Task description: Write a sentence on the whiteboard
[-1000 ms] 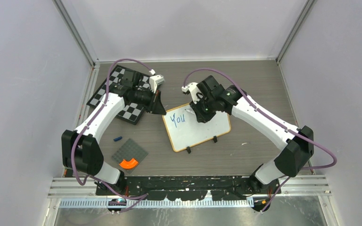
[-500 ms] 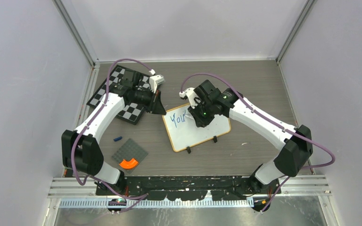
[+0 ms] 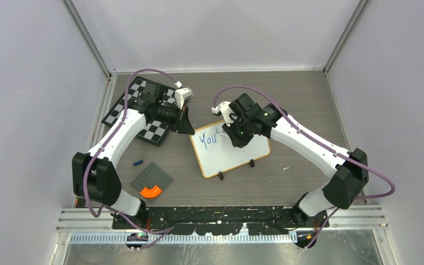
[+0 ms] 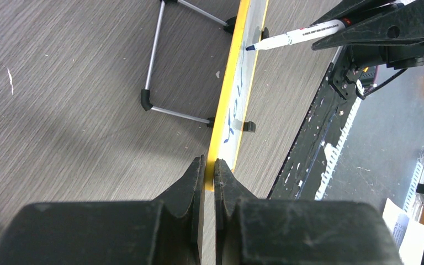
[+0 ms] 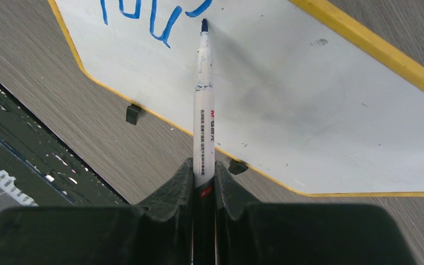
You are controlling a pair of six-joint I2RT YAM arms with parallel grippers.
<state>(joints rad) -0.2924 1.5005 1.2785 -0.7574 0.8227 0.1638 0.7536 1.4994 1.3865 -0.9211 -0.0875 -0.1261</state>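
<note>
The whiteboard point(image 3: 233, 157) rests on the table between the arms, wood-framed, with "You" point(image 3: 208, 139) written on it in blue. My left gripper point(image 3: 191, 131) is shut on its left frame edge; in the left wrist view the gripper point(image 4: 210, 163) pinches the yellowish frame point(image 4: 229, 88) edge-on. My right gripper point(image 3: 236, 135) hovers over the board, shut on a white marker point(image 5: 203, 105). The marker's blue tip touches the whiteboard point(image 5: 320, 94) just right of the letters. The marker point(image 4: 298, 37) also shows in the left wrist view.
A checkered chessboard point(image 3: 157, 132) lies at the back left under the left arm. A grey baseplate point(image 3: 153, 176) with an orange piece point(image 3: 150, 191) and a small blue cap point(image 3: 138, 163) sit at the front left. A wire stand point(image 4: 155, 61) sticks out behind the board.
The right gripper shifted only slightly with the marker, and a short blue stroke now shows right of "You". The left gripper has not moved.
</note>
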